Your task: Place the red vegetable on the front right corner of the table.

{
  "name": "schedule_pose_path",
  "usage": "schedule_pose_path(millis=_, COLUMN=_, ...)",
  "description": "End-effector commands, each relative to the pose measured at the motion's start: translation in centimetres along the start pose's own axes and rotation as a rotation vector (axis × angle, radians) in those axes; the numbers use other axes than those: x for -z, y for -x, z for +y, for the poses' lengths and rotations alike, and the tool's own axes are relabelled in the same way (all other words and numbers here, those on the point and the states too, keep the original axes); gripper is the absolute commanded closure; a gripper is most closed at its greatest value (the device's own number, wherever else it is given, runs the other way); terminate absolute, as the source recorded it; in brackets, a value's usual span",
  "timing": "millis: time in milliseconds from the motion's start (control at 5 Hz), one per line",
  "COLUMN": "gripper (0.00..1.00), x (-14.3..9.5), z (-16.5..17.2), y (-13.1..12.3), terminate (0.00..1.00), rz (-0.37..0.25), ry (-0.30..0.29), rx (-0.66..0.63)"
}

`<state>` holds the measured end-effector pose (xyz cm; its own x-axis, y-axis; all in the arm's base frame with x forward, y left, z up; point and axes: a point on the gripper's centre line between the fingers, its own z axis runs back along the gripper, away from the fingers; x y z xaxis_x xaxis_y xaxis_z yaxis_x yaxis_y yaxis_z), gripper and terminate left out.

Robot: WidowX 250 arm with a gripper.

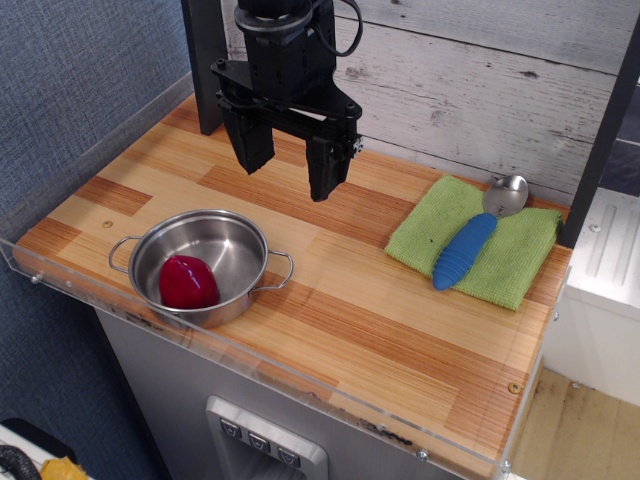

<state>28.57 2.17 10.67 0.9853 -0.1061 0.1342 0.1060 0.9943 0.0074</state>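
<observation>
Striped wood-plank table lies nearest you; your glossy dark-red rounded vegetable sits in the steel pot, below-left of your black gripper, spread wide, empty.

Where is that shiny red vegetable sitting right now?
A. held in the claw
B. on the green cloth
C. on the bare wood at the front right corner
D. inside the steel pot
D: the red vegetable lies inside the steel pot, while the open claw hangs empty above the table.
</observation>
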Motion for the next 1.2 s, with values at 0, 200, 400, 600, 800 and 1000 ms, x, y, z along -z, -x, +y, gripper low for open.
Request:
schedule_pose_path(millis=0, gripper=0.00, x=0.0, z=0.0, y=0.0, terminate=0.00, rz=0.000, ry=0.000, rx=0.000)
schedule_pose_path(millis=200, gripper=0.00, x=0.6, z=1.0, y=2.2, terminate=0.00, rz=0.015, ry=0.001, rx=-0.024)
schedule_pose_path(millis=400, gripper=0.00, x=0.7, z=1.9, y=4.9, terminate=0.00, rz=0.023, ry=-0.007, rx=-0.022)
schedule_pose_path(millis=600, gripper=0.00, x=1.0, z=3.0, y=7.2, terminate=0.00, rz=0.028, ry=-0.036, rx=0.002)
schedule_pose_path(millis=800, gripper=0.00, x=2.7, z=4.5, y=7.9, terminate=0.00, rz=0.021, ry=-0.069, rx=-0.025)
schedule_pose_path(millis=1000, gripper=0.00, x=3.9, z=5.8, y=7.4, terminate=0.00, rz=0.026, ry=-0.099, rx=-0.050)
